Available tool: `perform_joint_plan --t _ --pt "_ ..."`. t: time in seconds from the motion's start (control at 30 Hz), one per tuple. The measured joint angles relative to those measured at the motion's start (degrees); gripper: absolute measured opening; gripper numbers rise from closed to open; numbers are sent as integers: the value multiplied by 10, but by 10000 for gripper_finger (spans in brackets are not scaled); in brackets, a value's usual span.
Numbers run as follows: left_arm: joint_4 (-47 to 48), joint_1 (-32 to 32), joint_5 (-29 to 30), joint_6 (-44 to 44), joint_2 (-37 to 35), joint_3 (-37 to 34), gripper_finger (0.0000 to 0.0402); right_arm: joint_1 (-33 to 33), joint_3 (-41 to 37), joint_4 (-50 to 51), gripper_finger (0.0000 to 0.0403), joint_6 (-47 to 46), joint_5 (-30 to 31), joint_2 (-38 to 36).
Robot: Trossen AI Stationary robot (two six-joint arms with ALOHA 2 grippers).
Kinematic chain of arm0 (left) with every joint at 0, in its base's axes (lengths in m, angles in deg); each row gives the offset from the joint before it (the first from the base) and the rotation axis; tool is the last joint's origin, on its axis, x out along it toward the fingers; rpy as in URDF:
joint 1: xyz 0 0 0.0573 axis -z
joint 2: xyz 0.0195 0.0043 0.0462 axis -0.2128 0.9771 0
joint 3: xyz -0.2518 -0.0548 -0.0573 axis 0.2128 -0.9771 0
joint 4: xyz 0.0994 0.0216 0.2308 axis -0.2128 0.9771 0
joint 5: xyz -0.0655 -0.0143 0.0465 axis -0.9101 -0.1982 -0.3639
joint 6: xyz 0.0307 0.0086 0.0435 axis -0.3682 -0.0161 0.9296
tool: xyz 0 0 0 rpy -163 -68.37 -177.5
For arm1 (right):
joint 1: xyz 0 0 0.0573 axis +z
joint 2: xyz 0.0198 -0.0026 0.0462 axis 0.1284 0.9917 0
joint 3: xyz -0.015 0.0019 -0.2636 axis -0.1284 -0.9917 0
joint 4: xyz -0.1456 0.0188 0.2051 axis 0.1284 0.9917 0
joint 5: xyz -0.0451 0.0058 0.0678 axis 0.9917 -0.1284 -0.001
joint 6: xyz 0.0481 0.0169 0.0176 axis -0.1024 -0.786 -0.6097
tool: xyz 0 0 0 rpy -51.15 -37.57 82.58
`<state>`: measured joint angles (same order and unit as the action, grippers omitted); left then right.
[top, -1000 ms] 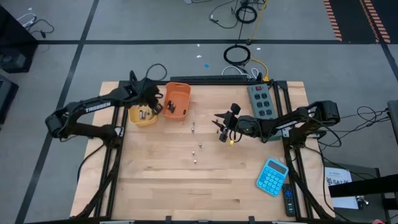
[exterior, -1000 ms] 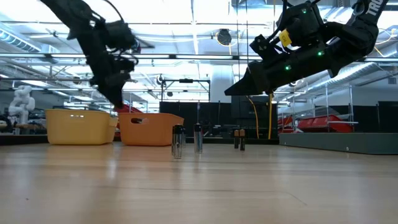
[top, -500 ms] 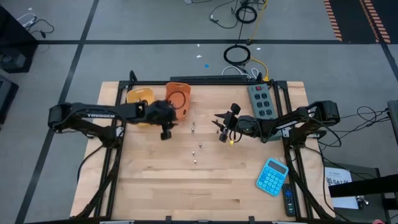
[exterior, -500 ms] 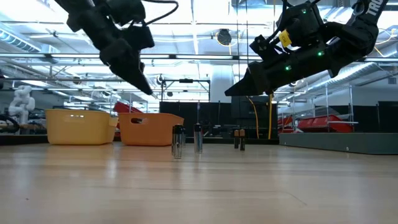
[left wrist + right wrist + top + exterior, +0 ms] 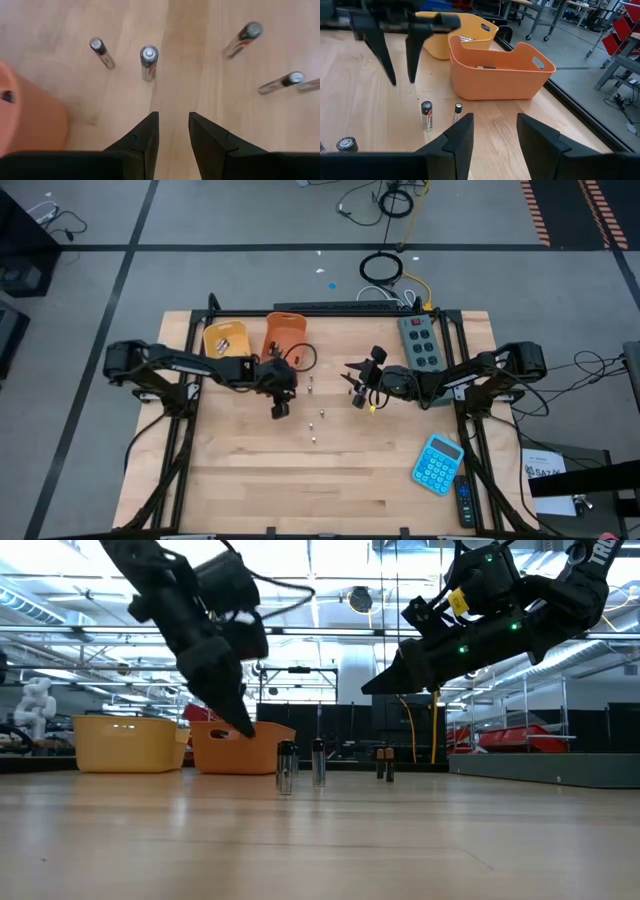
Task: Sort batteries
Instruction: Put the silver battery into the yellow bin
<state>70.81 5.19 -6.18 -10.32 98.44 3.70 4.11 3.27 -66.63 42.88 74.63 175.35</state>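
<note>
Several small batteries stand upright on their ends on the wooden table: silvery and dark ones. My left gripper is open and hovers just above the table, left of this group and near the orange bin; in its wrist view the batteries stand ahead of the fingers. My right gripper is open and raised to the right of the batteries. The yellow bin holds batteries.
The two bins sit side by side at the table's far left. A grey power strip lies at the far right, a blue calculator and a dark remote at the near right. Bare wood fills the near half.
My left gripper has left the yellow bin, swung past the orange bin toward the table's right and near side, risen on the way and come down beside the standing batteries. The batteries on the table stand as before.
</note>
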Motion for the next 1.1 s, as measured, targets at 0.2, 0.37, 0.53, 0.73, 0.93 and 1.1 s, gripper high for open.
perform_joint_plan --t 0.2,0.37,0.53,0.73,0.93,1.1 --pt "-72 0 2 -2 53 0 116 0 0 0 141 0 0 0" --pt "-106 0 25 -4 78 1 116 0 0 0 141 0 0 0" --pt "-120 -4 29 -26 86 1 116 0 0 0 141 0 0 0" --pt "-143 -7 31 -33 93 1 116 0 0 0 141 0 0 0" --pt "-146 -7 34 -33 94 1 144 0 0 0 141 0 0 0" --pt "-164 -7 43 -32 94 1 165 0 0 0 141 0 0 0"
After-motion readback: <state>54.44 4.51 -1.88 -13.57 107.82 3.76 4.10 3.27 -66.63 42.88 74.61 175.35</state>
